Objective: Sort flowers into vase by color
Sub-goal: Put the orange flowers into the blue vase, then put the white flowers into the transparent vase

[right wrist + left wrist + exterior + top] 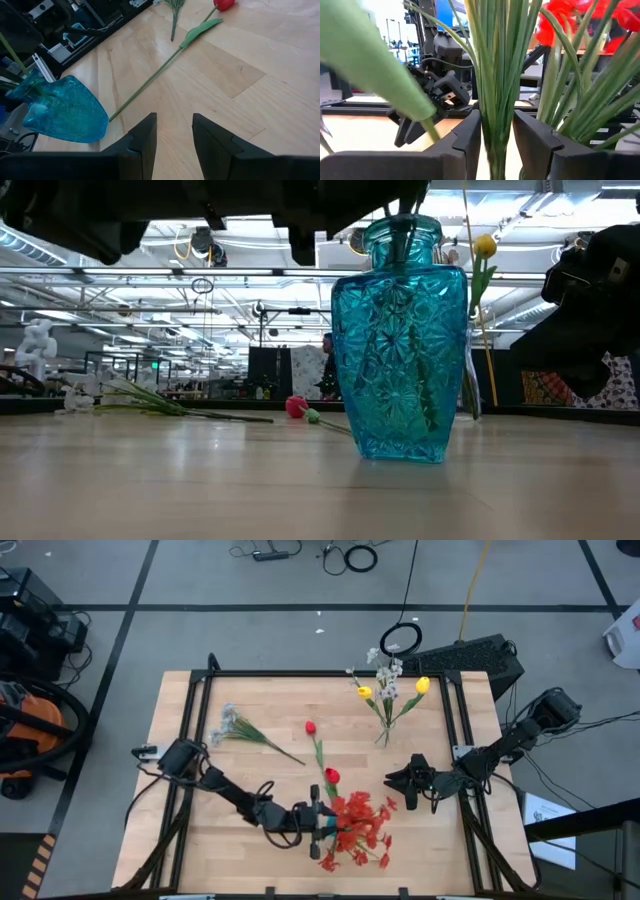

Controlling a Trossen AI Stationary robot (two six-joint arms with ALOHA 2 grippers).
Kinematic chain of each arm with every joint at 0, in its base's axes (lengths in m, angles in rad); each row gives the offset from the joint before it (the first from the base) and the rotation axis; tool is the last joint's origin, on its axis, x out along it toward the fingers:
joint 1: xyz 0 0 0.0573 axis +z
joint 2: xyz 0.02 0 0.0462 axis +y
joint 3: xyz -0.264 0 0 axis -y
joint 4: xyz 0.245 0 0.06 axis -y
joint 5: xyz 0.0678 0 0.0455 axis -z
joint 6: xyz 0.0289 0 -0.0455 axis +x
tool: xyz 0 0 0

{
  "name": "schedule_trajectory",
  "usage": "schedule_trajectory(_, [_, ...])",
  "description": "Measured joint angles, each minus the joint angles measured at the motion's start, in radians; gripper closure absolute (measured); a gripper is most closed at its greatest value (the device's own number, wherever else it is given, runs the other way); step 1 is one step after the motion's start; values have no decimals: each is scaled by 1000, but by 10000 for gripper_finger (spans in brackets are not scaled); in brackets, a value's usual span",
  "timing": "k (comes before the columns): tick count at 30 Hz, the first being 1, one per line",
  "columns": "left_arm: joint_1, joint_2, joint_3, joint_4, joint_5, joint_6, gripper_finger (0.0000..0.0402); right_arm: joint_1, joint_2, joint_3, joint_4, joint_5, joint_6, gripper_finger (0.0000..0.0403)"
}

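Left fingers [470, 142] astride red flowers' stems [495, 100] (parted)

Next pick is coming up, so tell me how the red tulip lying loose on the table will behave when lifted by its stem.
Its stem is long and thin, so the red tulip will probably flex, bud end drooping. It looks light; a gentle grip should do. With a leaf sticking out sideways, it likely slides rather than rolls.
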Motion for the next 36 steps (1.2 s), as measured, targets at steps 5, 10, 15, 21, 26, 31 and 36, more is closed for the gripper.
schedule_trajectory(5, [-21,-43,-20,-45,-37,3,281,0,0,0,-4,0,0,287])
schedule_trajectory(10, [-40,-95,-25,-136,-60,-1,281,0,0,0,-9,0,1,287])
schedule_trajectory(15, [-52,-152,-25,-318,-105,-10,281,0,0,0,-13,0,7,287])
schedule_trajectory(21, [-57,-229,-25,-540,-225,-92,281,0,0,0,-16,0,7,287])
schedule_trajectory(26, [-58,-297,-25,-763,-292,-197,281,0,0,0,-31,0,7,287])
schedule_trajectory(31, [-58,-362,-25,-1083,-446,-422,281,0,0,0,-53,0,7,287])
schedule_trajectory(36, [-40,-411,-25,-1506,-577,-862,281,0,0,0,-54,4,3,287])
